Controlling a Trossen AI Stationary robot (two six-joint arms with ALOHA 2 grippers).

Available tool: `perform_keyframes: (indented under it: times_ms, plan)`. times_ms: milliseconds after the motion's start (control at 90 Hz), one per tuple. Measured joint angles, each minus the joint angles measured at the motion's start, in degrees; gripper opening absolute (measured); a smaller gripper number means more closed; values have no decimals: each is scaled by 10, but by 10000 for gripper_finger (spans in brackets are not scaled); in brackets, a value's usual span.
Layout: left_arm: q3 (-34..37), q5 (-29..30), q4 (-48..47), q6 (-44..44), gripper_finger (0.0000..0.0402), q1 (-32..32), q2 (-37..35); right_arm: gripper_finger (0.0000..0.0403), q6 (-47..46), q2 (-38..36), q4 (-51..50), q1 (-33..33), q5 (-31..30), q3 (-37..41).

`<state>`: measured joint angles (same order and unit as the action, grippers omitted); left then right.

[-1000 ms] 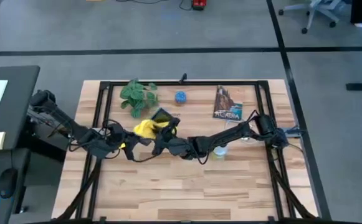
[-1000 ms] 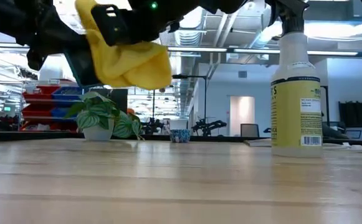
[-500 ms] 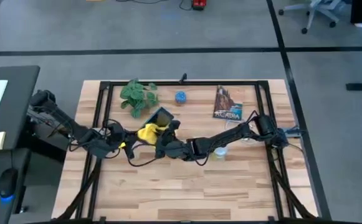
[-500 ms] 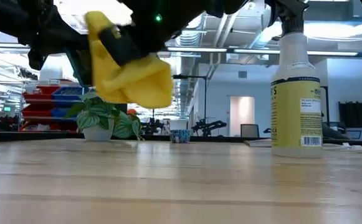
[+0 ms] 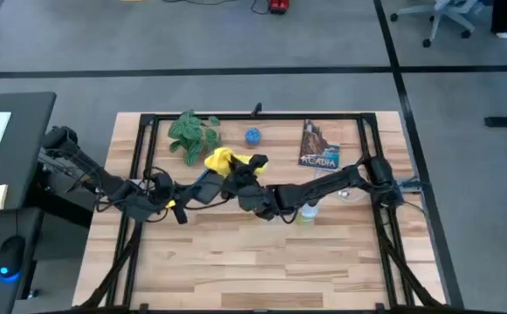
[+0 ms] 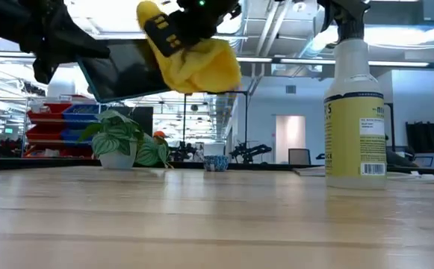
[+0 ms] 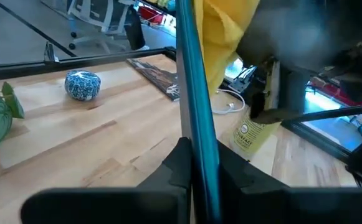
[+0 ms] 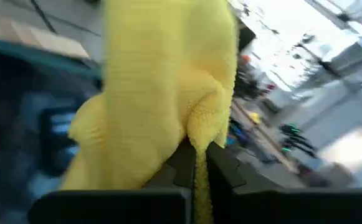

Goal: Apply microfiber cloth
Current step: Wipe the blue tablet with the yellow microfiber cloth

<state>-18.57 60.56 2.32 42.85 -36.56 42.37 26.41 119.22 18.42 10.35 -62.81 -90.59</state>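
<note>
The bright yellow microfiber cloth (image 5: 225, 160) (image 6: 199, 61) is bunched in my right gripper (image 5: 238, 174), held in the air over the table's far middle. It lies against the upper part of a dark tablet (image 5: 202, 187) (image 6: 124, 72). My left gripper (image 5: 181, 199) is shut on the tablet and holds it tilted above the table. In the left wrist view the tablet shows edge-on as a teal strip (image 7: 196, 118), with the cloth (image 7: 225, 31) at its far end. My left gripper pinches the tablet's near edge (image 7: 197, 163) between its two fingers, coming from the table's left. The tablet is lifted clear and tilted, its far end higher. My right gripper pinches a gathered fold of the cloth (image 8: 196, 144) between its fingers. The bunched cloth drapes over the fingertips, clear of the table, against the tablet.
A yellow-labelled spray bottle (image 6: 355, 112) (image 5: 307, 212) stands right of centre. Along the far edge are a potted plant (image 5: 192, 135), a small blue ball (image 5: 252, 136) and a book (image 5: 319, 145). A white cable (image 5: 345, 194) lies near the right arm.
My right gripper has carried the cloth up along the tablet toward the table's far edge and a little to the right. The cloth has stayed bunched in the fingers. My left gripper has turned the tablet, changing its tilt.
</note>
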Motion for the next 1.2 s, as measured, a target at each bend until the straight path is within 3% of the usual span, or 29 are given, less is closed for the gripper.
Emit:
perform_keyframes:
  times_ms: [144, 389, 456, 600, 678, 878, 1067, 1200]
  plan:
    - [0, -5, 0, -2, 11, 0, 0, 0, -82, 0, -19, 0, 132, -1]
    - [0, -4, 1, -3, 11, 0, 0, 0, -101, 1, -147, 2, 196, -2]
    - [0, -1, 2, -4, 11, 0, 0, 0, -111, 1, -201, 3, 166, -2]
    - [0, 13, 9, -4, 11, 1, 0, 0, -128, 1, -284, 4, 1, -1]
    - [0, 11, 9, -4, 11, 1, 0, 0, -119, -5, -296, 3, -52, 0]
    - [0, -5, 9, -6, 11, 0, 0, 0, -111, -40, -236, 1, -68, 0]
    - [0, -3, 8, -10, 11, 0, 0, 0, -112, -42, -113, -7, -66, 0]
    - [0, -3, 6, -10, 11, 0, 0, 0, -111, -38, -125, -17, -81, -1]
